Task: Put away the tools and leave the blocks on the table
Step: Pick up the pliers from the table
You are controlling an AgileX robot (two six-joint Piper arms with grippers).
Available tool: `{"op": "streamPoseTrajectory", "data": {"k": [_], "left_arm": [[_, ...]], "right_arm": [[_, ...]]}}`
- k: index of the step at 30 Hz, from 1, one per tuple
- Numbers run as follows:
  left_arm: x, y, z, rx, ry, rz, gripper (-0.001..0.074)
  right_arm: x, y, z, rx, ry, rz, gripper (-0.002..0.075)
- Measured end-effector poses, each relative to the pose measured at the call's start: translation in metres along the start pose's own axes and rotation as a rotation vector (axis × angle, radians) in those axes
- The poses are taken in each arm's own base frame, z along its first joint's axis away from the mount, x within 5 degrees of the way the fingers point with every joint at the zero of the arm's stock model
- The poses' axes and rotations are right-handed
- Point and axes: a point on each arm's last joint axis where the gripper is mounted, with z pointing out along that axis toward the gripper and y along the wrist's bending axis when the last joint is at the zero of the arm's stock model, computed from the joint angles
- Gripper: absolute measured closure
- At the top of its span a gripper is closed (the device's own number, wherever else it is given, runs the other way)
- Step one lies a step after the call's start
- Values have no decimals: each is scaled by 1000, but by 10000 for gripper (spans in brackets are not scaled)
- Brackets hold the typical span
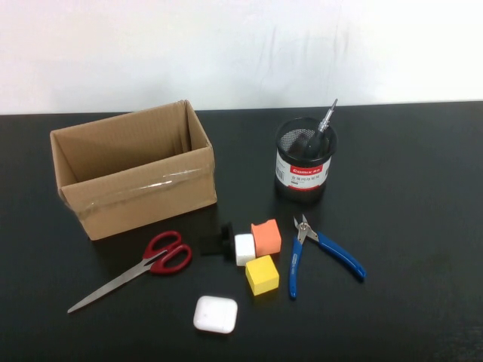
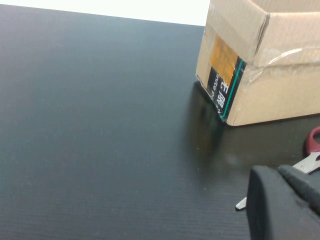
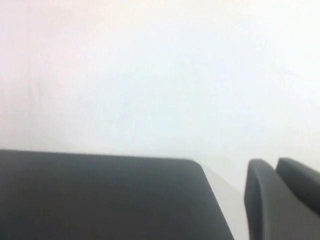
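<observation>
**Tools and blocks laid out on the black table**

Cardboard, in the form of an open brown box (image 1: 134,170), stands at the far left of the broad matte black tabletop (image 1: 423,196). Red-handled steel scissors (image 1: 136,269) lie just in front of it, blades pressed together and pointing toward the near left. Right of the box a black mesh pen cup (image 1: 304,159) holds a slim black screwdriver (image 1: 321,130) upright and tilted, its metal tip up. Blue-handled pliers (image 1: 321,251) lie in front of the cup, handles spread.

Between scissors and pliers sit a notched orange foam cube (image 1: 266,237), a smaller white cube (image 1: 244,249) touching it, and a yellow cube (image 1: 262,274) just in front. A small black knobbed object (image 1: 219,243) lies beside the white cube; a flat white rounded-square case (image 1: 215,314) rests nearer.

The left gripper (image 2: 282,202) hovers low near the scissors and the box corner; the right gripper (image 3: 280,197) is raised high, facing the table's edge. Neither is spread.
</observation>
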Motion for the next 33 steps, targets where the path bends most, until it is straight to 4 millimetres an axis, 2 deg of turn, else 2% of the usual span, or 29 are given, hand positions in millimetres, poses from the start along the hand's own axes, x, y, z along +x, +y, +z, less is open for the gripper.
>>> {"op": "streamPoseTrajectory", "data": {"k": [4,7,11,15,17,20,24,26,29,33], "left_arm": [[0,0,0,0,0,0,739],[0,0,0,0,0,0,739],[0,0,0,0,0,0,739],[0,0,0,0,0,0,739],[0,0,0,0,0,0,739],[0,0,0,0,0,0,739],[0,0,0,0,0,0,739],[0,0,0,0,0,0,739],[0,0,0,0,0,0,739],[0,0,0,0,0,0,739]], "right_arm": [[25,3,0,12,-28,35,736],[30,5,1,4,-76,74,736],[29,5,4,2,-93,88,736],[26,5,15,-6,-41,93,736],[19,7,23,-35,-17,92,736],[-2,12,41,-108,10,73,736],[-28,31,74,-243,76,42,736],[-33,45,88,-319,136,20,736],[-29,68,106,-409,231,-15,736],[-21,88,115,-484,301,-22,736]]}}
